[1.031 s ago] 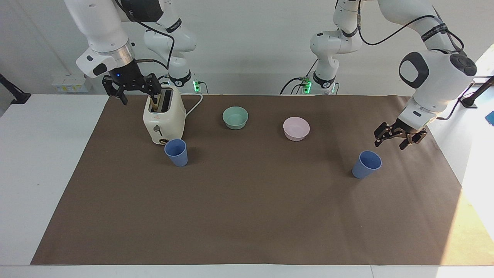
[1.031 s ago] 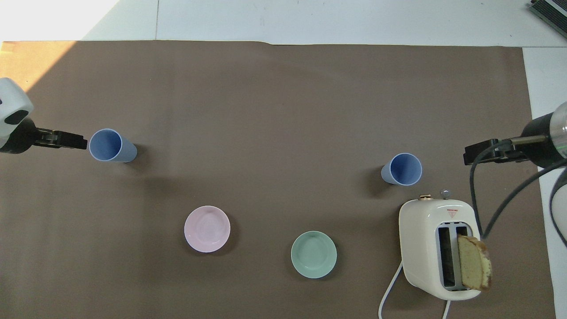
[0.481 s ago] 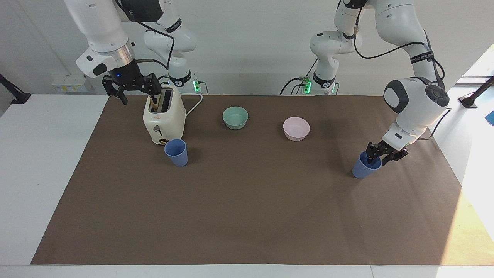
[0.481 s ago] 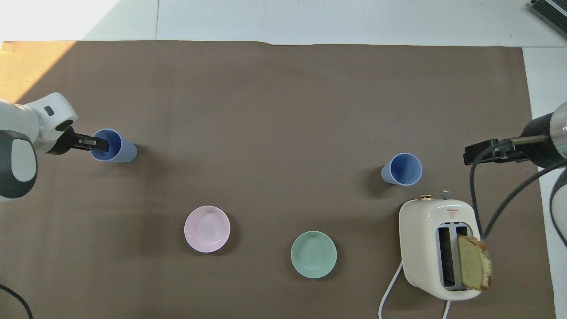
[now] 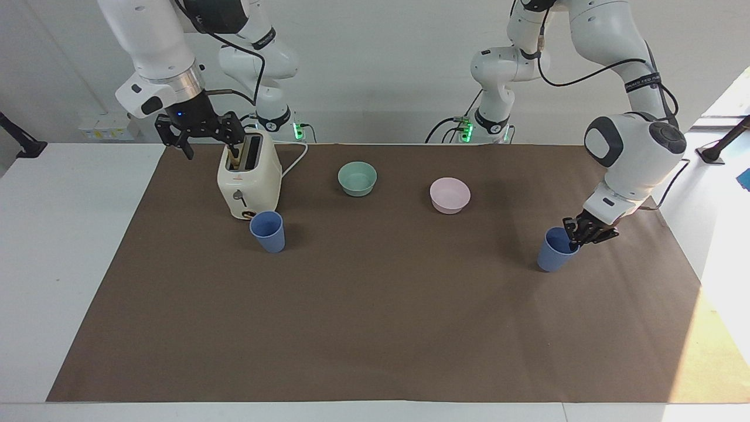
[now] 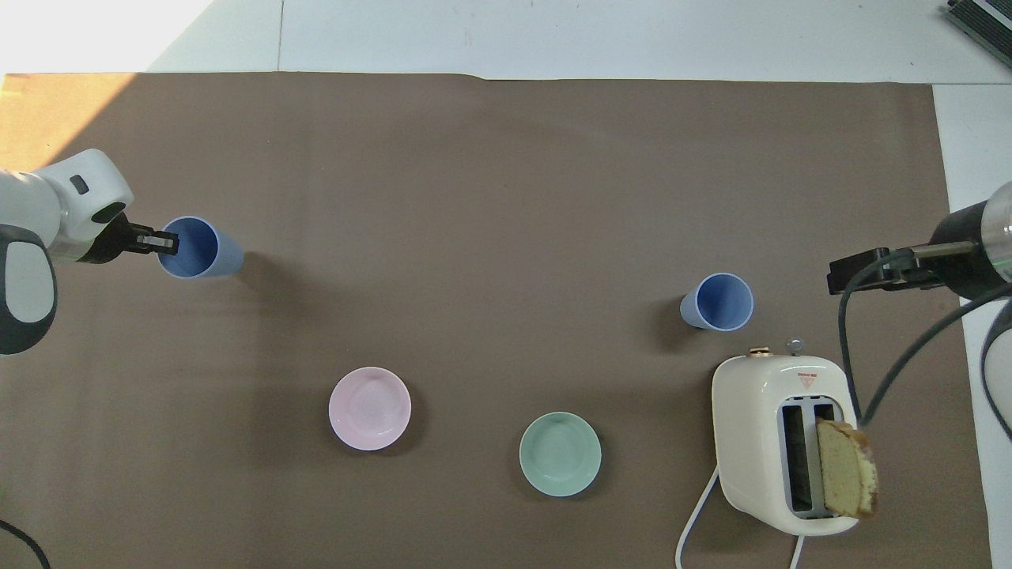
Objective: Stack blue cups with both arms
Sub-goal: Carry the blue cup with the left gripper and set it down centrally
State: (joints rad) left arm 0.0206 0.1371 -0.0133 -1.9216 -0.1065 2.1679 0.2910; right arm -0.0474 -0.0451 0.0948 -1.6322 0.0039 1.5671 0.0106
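Left hand: sitting at the rim of one blue cup, fingers pinched together on the cup's wall, gripping it at the lip; in the overhead view the fingertips are lying right on the rim.
Held blue cup: standing toward the left arm's end of the counter, leaning slightly under the grip; farther from the robots than the pink bowl; whether its base is touching the brown mat I cannot tell.
Right hand: hanging with fingers spread wide, holding nothing, over the edge of the mat beside the toaster; this arm is waiting.
Second blue cup: standing upright on the mat just beside the toaster, farther from the robots than it, toward the right arm's end; well apart from the first cup.
Toaster: cream-coloured, a slice of bread sticking up from one slot.
Bowls: mint-green bowl and pink bowl sitting between the two arms' ends, nearer to the robots than both cups.
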